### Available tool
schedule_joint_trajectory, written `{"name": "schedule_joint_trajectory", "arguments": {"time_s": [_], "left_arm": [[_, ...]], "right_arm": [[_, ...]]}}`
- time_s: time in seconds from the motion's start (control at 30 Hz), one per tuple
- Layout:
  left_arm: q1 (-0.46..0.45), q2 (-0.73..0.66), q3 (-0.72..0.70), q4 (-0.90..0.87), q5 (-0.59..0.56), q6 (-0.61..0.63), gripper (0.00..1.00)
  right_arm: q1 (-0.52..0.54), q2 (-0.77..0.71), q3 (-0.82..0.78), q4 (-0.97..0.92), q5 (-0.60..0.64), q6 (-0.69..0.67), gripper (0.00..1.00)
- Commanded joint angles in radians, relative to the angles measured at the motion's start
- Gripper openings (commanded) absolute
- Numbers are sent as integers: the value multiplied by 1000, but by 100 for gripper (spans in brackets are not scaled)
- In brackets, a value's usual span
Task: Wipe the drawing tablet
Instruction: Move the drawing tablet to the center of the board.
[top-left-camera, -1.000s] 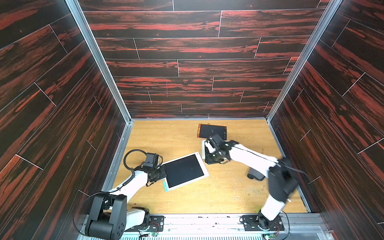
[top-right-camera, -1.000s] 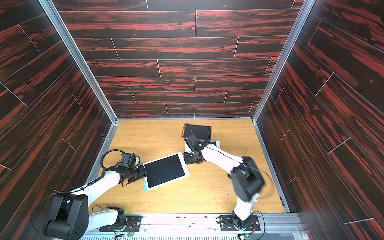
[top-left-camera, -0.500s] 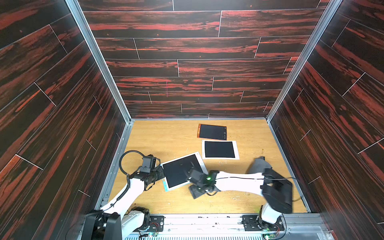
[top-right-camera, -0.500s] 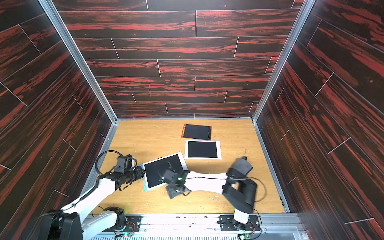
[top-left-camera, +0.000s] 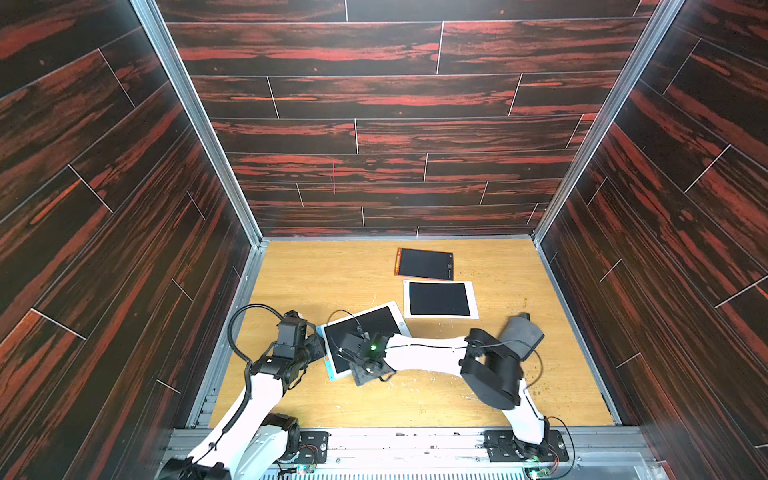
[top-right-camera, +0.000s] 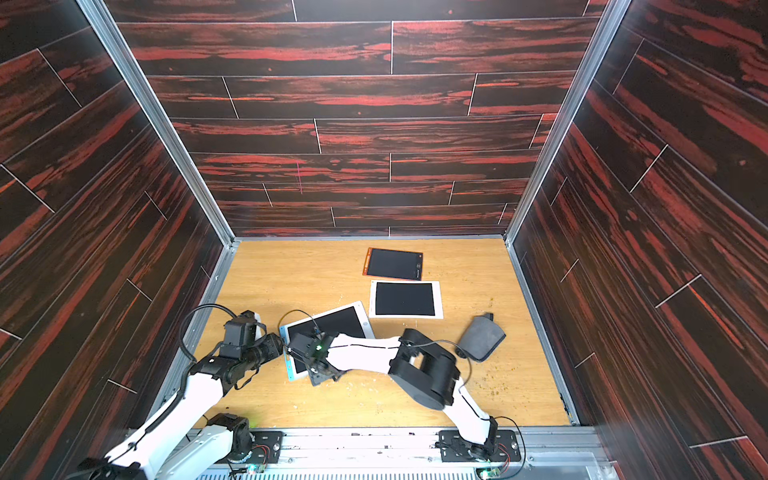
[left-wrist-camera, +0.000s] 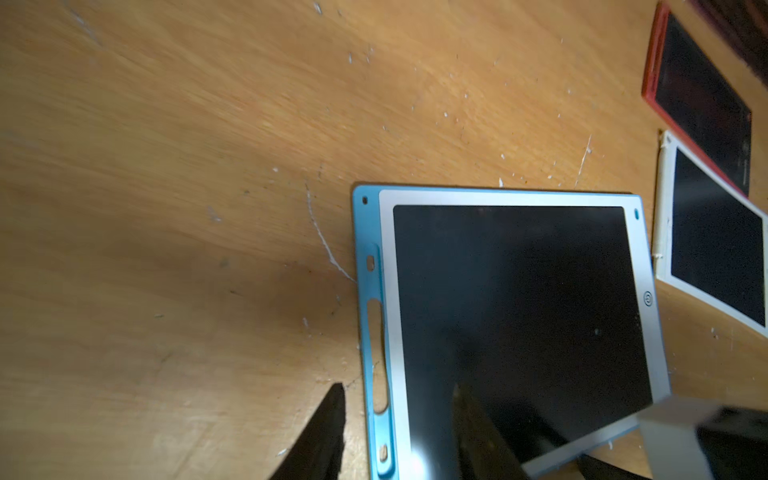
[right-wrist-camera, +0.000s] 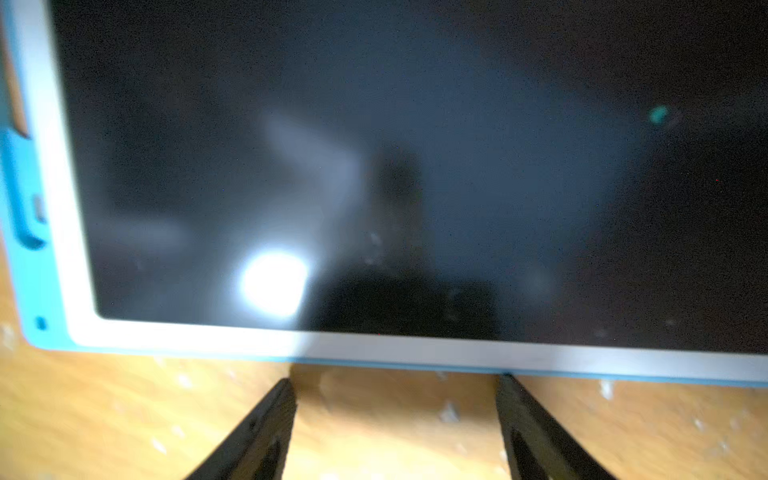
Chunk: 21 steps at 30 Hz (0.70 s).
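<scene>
Swung away from the white tablet (top-left-camera: 439, 299) farther back, the right gripper (right-wrist-camera: 395, 380) now sits at the front edge of the drawing tablet (top-left-camera: 384, 322), its jaws apart with only bare wood between them. That blue-rimmed tablet lies flat toward the front left corner of the bench (top-left-camera: 332, 270). The left gripper (left-wrist-camera: 398, 386) straddles its blue side, jaws apart, one finger over the screen and one over wood. A grey pad (top-left-camera: 519, 334) lies near the right edge.
</scene>
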<state>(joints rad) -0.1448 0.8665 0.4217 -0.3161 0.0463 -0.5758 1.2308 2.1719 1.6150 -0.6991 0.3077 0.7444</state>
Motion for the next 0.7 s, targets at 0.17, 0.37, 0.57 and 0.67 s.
{"name": "schedule_joint_trajectory", "arguments": {"time_s": [0.17, 0.37, 0.57, 0.67], "left_arm": [[6, -164, -58, -43, -117, -50, 45], [8, -183, -63, -46, -116, -51, 45], [7, -141, -52, -40, -110, -48, 45], [9, -142, -52, -39, -109, -49, 45]], "right_arm": [[-103, 181, 251, -48, -115, 37, 78], [-194, 321, 477, -35, -250, 6, 78], [-247, 450, 839, -203, -290, -82, 76], [-265, 333, 804, -239, -196, -165, 77]]}}
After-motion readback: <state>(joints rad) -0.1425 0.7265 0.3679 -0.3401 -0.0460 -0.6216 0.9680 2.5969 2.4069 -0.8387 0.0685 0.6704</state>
